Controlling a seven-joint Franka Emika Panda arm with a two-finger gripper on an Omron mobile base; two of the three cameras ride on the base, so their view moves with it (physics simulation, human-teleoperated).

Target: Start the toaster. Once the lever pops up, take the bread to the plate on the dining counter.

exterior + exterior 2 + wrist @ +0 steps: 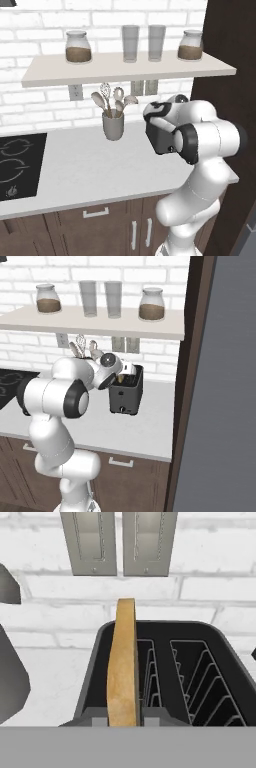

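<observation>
- Your desk [95, 170] is the white worktop under the brick wall, and the toaster [126, 391] serves as your landmark on it, standing at the back near the dark tall panel.
- The wooden shelf [100, 321] hangs above the toaster, carrying two jars and two glasses.
- The black cooktop [17, 165] lies well left of the toaster.
- The grey utensil cup [113, 125] sits left of the toaster, spoons and a whisk in it.
- Your pincer [122, 372] hovers just over the toaster's top; you cannot tell whether it is wide or narrow.
- The bread [123, 662] stands upright in the toaster's left slot, its top edge poking above the rim.
</observation>
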